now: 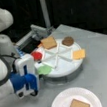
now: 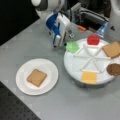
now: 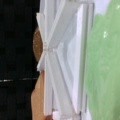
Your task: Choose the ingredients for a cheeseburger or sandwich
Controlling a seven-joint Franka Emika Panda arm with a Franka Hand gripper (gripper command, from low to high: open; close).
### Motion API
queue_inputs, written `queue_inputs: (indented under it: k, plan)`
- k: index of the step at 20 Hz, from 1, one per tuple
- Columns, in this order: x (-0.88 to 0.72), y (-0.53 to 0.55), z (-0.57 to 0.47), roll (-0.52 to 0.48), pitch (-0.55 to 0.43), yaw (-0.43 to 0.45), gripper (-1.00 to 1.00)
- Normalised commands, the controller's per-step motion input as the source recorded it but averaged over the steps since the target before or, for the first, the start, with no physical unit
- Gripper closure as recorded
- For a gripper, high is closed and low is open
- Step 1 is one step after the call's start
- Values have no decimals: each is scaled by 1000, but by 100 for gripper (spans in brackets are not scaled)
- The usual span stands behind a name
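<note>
A round white divided tray [image 1: 67, 69] [image 2: 75, 65] is set on the grey bench [image 1: 99, 63] [image 2: 75, 105] in both front views. A white paper plate [image 1: 61, 100] [image 2: 50, 72] is placed just beside it.

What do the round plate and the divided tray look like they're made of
The round plate looks like paper: matte white with a fluted rim. The divided tray looks like rigid white plastic, smooth with molded dividers, though that is a guess. The gripper hangs beside the tray's lettuce.
</note>
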Motion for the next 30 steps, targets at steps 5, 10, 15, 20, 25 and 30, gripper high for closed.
queue_inputs:
  k: [5,10,15,20,25,30]
  plan:
    - [-83,85,38,-22,-10,-15,100]
    - [-60,79,20,-66,-16,-7,100]
    - [-36,74,19,-87,-6,-7,100]
    - [-34,78,29,-85,1,-1,100]
    - [-34,88,48,-83,7,13,100]
    - [-26,86,75,-76,21,33,100]
